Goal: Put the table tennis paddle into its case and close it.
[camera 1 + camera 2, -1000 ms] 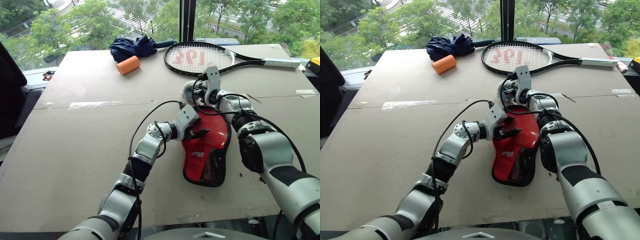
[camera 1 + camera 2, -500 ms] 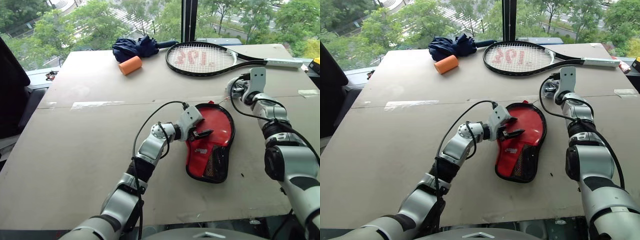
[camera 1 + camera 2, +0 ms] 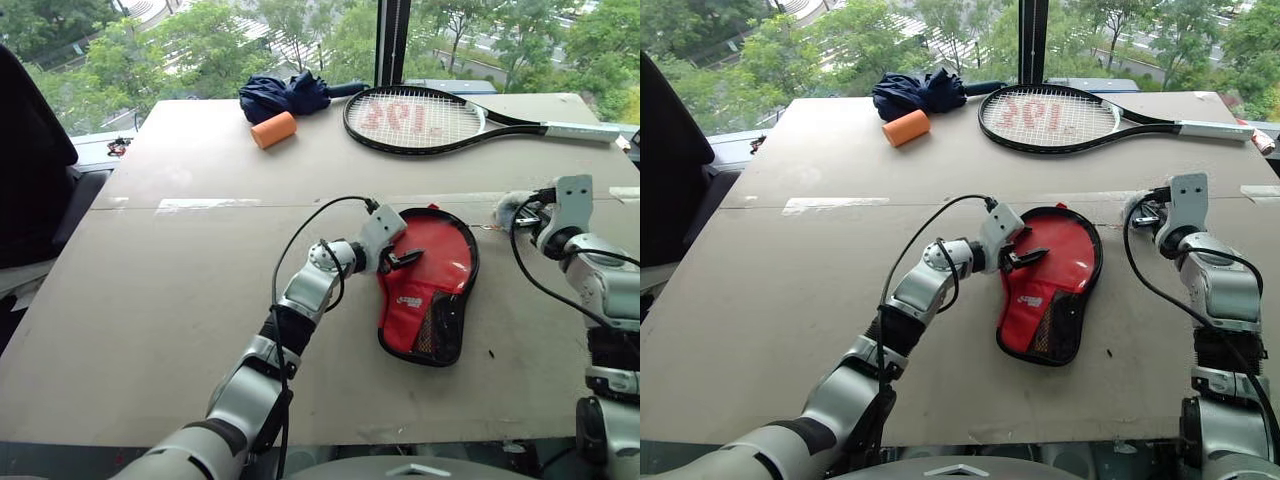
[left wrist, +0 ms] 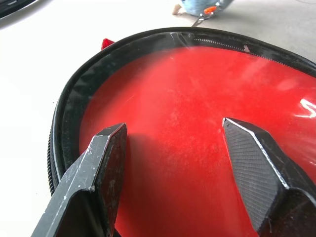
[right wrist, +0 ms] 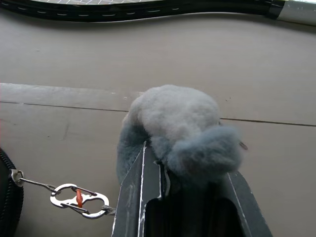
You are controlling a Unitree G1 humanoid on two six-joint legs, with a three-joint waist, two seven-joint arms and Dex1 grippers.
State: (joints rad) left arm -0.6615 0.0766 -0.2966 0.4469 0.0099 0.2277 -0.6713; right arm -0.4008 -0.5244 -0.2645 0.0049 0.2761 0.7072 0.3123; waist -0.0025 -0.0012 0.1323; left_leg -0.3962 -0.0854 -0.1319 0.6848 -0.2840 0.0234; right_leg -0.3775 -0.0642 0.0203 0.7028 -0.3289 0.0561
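Right wrist view shows the right gripper point(image 5: 190, 173) clenched on the fuzzy ball charm point(image 5: 180, 128) while the left gripper point(image 3: 405, 260), fingers apart, presses down on the case point(image 3: 430, 290) at centre frame; judged risk: pulling sideways could drag the case instead of zipping.
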